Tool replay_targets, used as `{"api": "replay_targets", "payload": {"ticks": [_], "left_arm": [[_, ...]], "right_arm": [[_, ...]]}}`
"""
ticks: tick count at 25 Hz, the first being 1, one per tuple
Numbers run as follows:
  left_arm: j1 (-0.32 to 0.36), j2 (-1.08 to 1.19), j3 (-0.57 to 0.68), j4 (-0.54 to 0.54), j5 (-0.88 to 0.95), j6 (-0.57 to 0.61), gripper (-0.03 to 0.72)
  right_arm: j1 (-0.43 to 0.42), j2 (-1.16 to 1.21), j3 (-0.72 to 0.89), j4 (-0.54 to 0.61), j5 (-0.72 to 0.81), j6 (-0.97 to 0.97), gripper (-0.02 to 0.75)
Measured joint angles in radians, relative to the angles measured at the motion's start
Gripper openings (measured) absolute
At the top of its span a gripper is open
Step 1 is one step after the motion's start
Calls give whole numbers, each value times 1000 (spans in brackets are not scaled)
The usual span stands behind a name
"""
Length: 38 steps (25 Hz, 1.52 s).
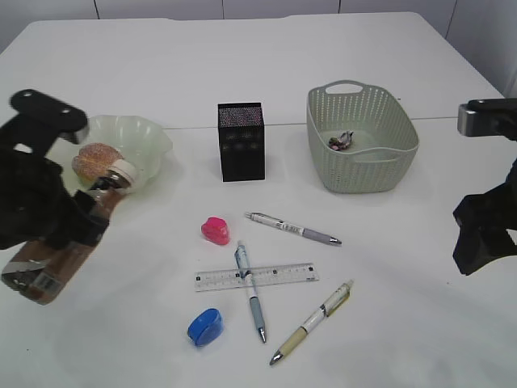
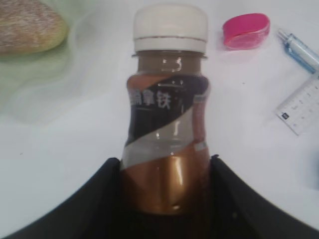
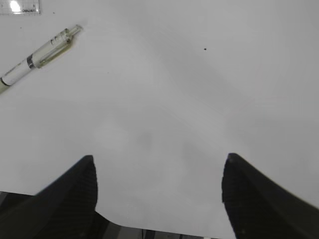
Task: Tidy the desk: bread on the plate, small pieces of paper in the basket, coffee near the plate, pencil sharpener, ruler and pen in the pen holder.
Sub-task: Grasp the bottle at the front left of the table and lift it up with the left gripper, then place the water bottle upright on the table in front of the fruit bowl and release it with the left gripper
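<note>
Left gripper (image 2: 164, 199) was clamped on the lower body of the coffee (image 2: 167, 119), one jaw on each side, bottle tilted with its cream cap toward the plate (image 1: 153, 141) at upper left of the exterior view. Cap sat just beside the plate's ruffled rim, possibly over it; contact could not be told. Bread (image 1: 95, 159) already lay in the plate.

Risks, as judged:
- Bottle tilted and held low; released at this angle it would likely topple or roll toward the pink sharpener (image 1: 215, 230).
- Swinging further up-left, the cap could knock the rim or nudge the bread.

Right gripper (image 3: 159, 184) hung at the right edge, jaws wide, empty, over bare desk (image 3: 189, 89), well apart from all this.

Lower centre: ruler (image 1: 256, 276) with a blue pen (image 1: 250, 293) across it, two more pens and a blue sharpener (image 1: 205, 326) nearby. Pen holder (image 1: 241, 141) and basket (image 1: 363, 149) stood at upper centre and right, some scraps in the basket.
</note>
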State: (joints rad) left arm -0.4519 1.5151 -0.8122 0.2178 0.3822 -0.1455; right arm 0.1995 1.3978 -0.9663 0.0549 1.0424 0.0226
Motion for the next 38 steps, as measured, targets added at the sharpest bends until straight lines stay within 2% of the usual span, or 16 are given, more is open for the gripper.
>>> {"api": "replay_targets", "payload": {"ticks": [5, 9, 13, 17, 32, 38], "left_arm": [[95, -194, 168, -10, -163, 4, 383], [99, -292, 252, -33, -311, 4, 383], [99, -363, 313, -101, -481, 4, 383], [99, -395, 367, -128, -707, 4, 383], [99, -146, 397, -130, -1377, 4, 382], [99, -70, 397, -94, -1472, -6, 382]], "right_arm": [[0, 0, 0, 25, 12, 7, 569], [0, 0, 0, 28, 16, 9, 569], [0, 0, 0, 28, 20, 9, 569], [0, 0, 0, 30, 24, 9, 569], [0, 0, 0, 20, 27, 9, 569], [0, 0, 0, 20, 13, 9, 569]]}}
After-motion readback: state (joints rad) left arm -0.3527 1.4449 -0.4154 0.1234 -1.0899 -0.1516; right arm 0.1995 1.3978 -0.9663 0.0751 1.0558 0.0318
